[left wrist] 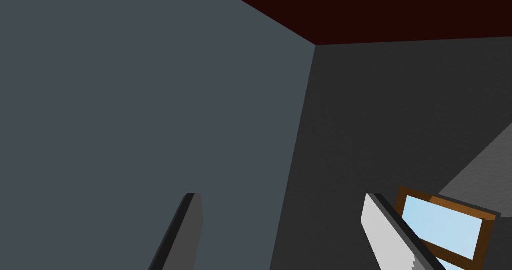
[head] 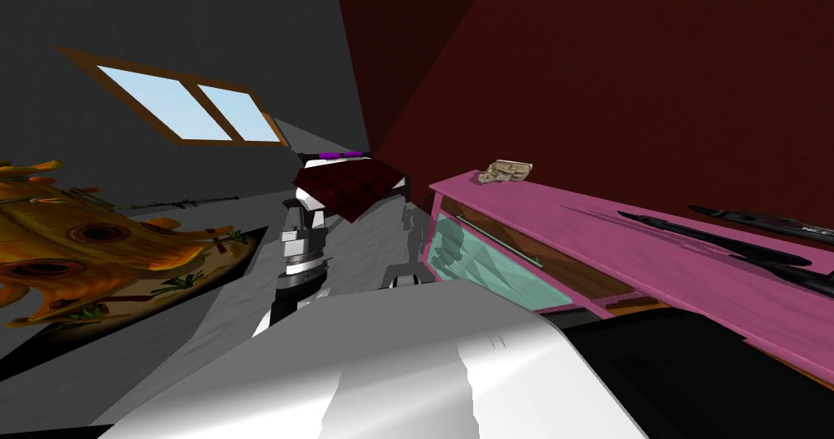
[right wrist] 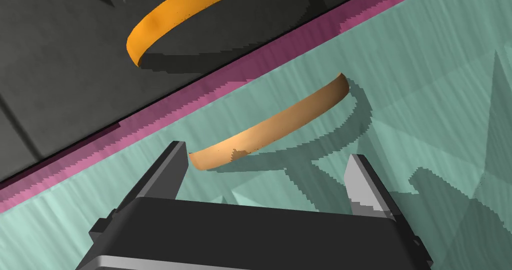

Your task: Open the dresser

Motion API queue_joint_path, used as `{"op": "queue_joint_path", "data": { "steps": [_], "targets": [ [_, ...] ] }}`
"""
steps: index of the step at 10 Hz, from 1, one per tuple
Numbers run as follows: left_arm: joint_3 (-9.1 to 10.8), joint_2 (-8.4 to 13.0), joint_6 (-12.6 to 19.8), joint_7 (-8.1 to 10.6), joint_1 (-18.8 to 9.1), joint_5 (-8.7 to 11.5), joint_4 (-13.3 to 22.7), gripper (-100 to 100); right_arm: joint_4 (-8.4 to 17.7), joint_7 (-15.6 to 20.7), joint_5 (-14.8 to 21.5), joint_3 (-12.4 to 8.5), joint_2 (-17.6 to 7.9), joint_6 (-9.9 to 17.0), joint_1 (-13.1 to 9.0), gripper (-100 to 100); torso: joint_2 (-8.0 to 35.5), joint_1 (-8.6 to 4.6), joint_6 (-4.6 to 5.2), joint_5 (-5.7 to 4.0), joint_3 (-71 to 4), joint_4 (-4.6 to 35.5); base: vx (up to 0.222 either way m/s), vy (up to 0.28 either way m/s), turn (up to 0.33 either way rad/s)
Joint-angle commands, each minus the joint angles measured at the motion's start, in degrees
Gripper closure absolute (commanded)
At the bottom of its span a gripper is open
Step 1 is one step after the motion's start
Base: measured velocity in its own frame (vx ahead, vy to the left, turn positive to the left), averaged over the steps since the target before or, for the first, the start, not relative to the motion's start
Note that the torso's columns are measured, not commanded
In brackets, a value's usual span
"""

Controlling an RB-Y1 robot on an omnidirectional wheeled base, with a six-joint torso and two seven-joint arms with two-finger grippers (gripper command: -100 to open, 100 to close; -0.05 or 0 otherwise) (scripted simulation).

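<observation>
Right fingers (right wrist: 165, 174) apart, dresser handle (right wrist: 280, 124) end beside one

Pink dresser (head: 651, 273) on the right, pale teal front panel (right wrist: 410, 96), curved tan handle (right wrist: 280, 125) on it

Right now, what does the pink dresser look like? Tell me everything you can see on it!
The dresser stands to my right against the dark red wall. Its top and frame are pink, its front panel streaky pale green with a curved tan handle arching off it. A brown strip runs under the top. A beige crumpled lump and long black pen-like things lie on top. My right gripper hovers open at the handle's end, not gripping it.
</observation>
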Motion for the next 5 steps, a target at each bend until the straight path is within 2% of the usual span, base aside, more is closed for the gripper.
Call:
{"op": "queue_joint_path", "data": {
  "steps": [1, 2, 3, 5],
  "targets": [
    [0.0, 0.0, 0.0, 0.0, 0.0, 0.0, 0.0, 0, 1.15, 0.67, 0.49, 0.94, -0.24, 2.93, 0.18, -100, 0.04, 0.01, 0.01, 0.0, 0.02, 0.01, 0.05, -0.033, 0.026],
    [0.0, 0.0, 0.0, 0.0, 0.0, 0.0, 0.0, 0, 0.34, 0.64, 0.38, 0.73, -0.44, 2.23, 0.39, -100, 0.12, 0.03, 0.0, 0.01, 0.07, 0.03, 0.021, -0.016, 0.006],
    [0.0, 0.0, 0.0, 0.0, 0.0, 0.0, 0.0, 0, 2.86, -0.19, 0.19, 0.56, 0.47, 2.01, -0.8, -100, 0.21, 0.1, 0.0, 0.02, 0.13, 0.05, -0.001, -0.03, 0.03],
    [0.0, 0.0, 0.0, 0.0, -0.01, 0.0, 0.0, 0, 5.42, -1.17, -0.01, 0.35, 1.4, 1.51, -2.01, -100, 0.2, -0.01, 0.0, 0.0, 0.13, 0.05, -0.014, -0.044, 0.037]
  ]
}}
